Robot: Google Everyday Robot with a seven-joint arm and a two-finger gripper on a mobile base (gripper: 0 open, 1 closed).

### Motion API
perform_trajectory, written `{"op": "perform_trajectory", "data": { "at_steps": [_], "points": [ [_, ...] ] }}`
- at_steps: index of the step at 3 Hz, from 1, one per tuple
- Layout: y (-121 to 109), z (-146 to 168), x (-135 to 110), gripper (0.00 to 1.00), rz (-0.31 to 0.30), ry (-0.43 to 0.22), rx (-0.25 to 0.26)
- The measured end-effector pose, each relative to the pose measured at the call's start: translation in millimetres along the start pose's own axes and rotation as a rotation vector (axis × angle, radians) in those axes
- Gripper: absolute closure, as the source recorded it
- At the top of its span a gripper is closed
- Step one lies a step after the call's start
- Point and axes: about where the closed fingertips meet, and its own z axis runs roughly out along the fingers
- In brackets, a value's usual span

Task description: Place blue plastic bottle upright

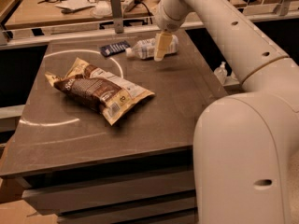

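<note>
The blue plastic bottle [145, 49] lies on its side at the far edge of the dark table [177, 101], its white cap pointing left. It is clear with a white label. My gripper [160, 47] hangs down from the arm directly over the bottle's middle, its pale fingers [161, 45] in front of the bottle body. The right end of the bottle shows just past the fingers.
A brown chip bag [97, 88] lies left of centre on the table. A flat dark-blue packet [115, 48] lies left of the bottle's cap. A small clear pump bottle [220, 72] stands off the table's right side. A cluttered workbench [79, 6] runs behind. My arm fills the lower right.
</note>
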Motion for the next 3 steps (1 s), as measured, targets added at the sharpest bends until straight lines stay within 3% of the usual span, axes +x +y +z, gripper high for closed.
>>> {"op": "perform_trajectory", "data": {
  "at_steps": [1, 2, 3],
  "points": [
    [2.5, 15.6, 5.3, 0.0, 0.012, 0.005, -0.043],
    [7.7, 29.0, 7.3, 0.08, 0.019, 0.004, -0.085],
    [16.8, 39.6, 7.3, 0.31, 0.018, -0.003, -0.135]
  ]
}}
